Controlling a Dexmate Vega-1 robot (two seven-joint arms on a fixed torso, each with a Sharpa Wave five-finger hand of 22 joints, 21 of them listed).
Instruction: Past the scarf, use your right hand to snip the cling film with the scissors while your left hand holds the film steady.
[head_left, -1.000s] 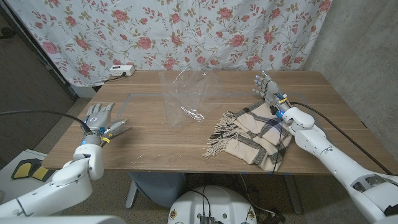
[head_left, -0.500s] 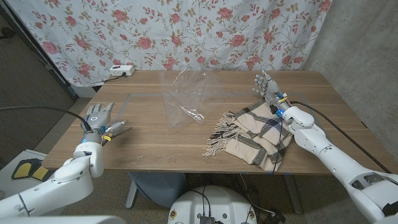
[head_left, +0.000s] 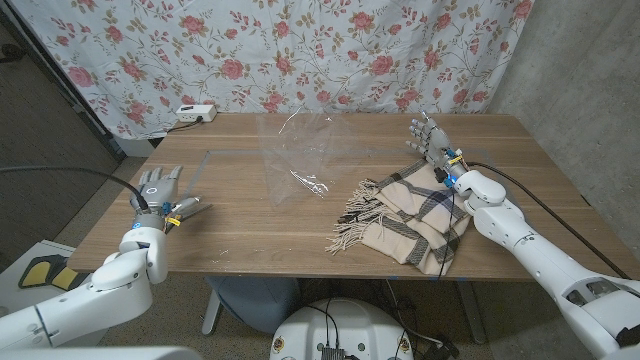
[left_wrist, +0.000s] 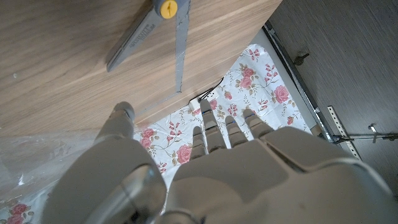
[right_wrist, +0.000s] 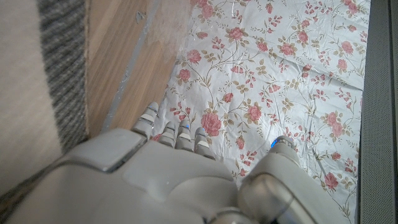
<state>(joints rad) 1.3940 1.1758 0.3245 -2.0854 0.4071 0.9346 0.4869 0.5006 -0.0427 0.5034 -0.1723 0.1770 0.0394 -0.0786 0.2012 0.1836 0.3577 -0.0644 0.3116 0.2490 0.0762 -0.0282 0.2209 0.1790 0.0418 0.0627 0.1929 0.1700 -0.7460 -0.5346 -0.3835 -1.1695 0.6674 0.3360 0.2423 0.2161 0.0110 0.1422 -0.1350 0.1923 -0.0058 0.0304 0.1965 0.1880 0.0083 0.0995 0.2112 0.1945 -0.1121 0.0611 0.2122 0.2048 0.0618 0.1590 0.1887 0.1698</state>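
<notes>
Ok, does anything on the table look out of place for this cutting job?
Yes. The scissors lie by the left hand, though the right hand is meant to cut; it sits across the table, beyond the scarf. The cling film lies crumpled mid-table, untouched.

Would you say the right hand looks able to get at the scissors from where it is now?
Probably not easily. The scissors lie at the table's far left, beside the left hand, while the right hand sits at the far right behind the scarf, with the cling film between them.
</notes>
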